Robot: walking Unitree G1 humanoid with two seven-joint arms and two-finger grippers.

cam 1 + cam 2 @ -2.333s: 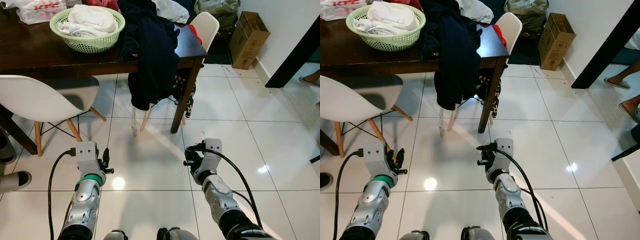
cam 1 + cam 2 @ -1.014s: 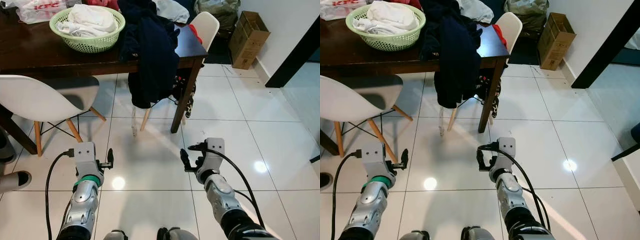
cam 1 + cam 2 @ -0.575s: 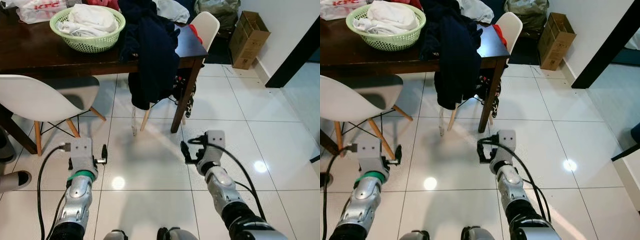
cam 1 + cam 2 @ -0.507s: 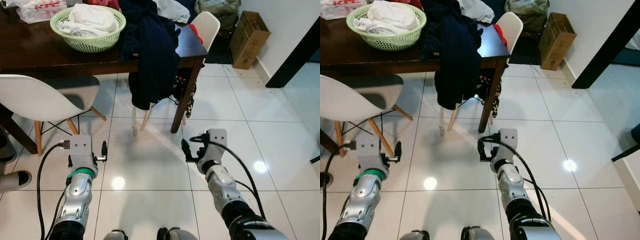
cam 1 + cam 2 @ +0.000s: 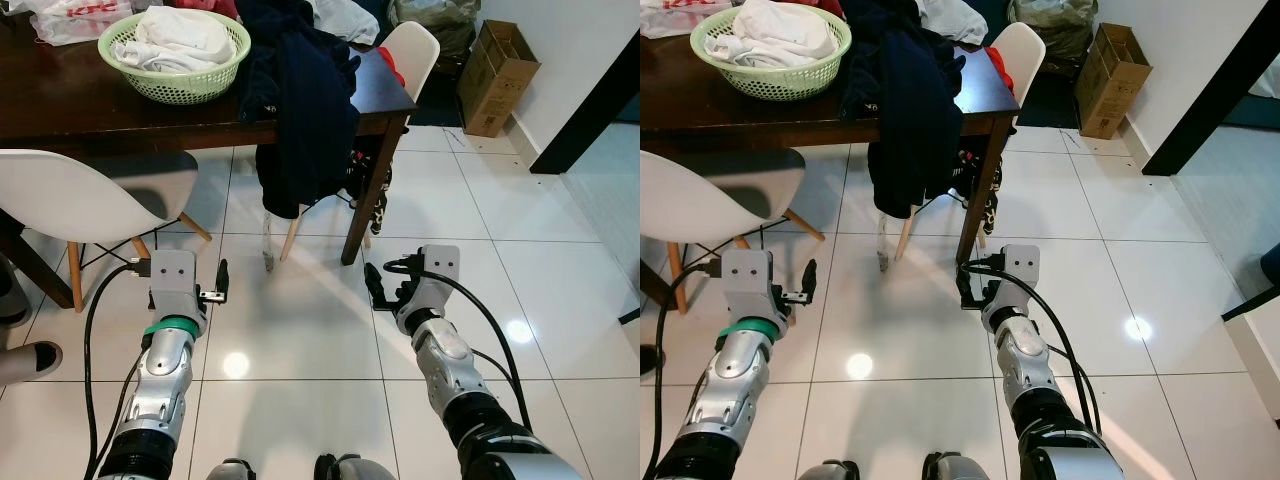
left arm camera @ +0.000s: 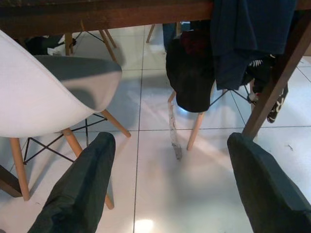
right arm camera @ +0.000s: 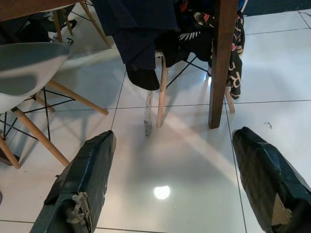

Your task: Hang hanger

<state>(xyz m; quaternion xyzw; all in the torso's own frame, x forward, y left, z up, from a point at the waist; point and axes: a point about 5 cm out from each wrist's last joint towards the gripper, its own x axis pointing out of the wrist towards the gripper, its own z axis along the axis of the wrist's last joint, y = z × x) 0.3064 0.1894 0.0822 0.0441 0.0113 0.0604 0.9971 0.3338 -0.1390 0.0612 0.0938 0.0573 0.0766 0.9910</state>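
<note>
My left gripper and right gripper are held low over the white tiled floor, short of the dark wooden table. Both are open with nothing between their fingers. In the left wrist view the two black fingers frame the floor under the table, and the right wrist's fingers do the same. A dark navy garment hangs over the table's front edge. Below it a pale narrow strip hangs by a chair leg; I cannot tell what it is.
A green basket of white laundry sits on the table. White chairs stand at the left and behind the table corner. A cardboard box is by the right wall. A person's shoe is at the left edge.
Both arms have reached forward and up toward the table, and both grippers' fingers now stand wider apart. A person's feet at the right edge have left view.
</note>
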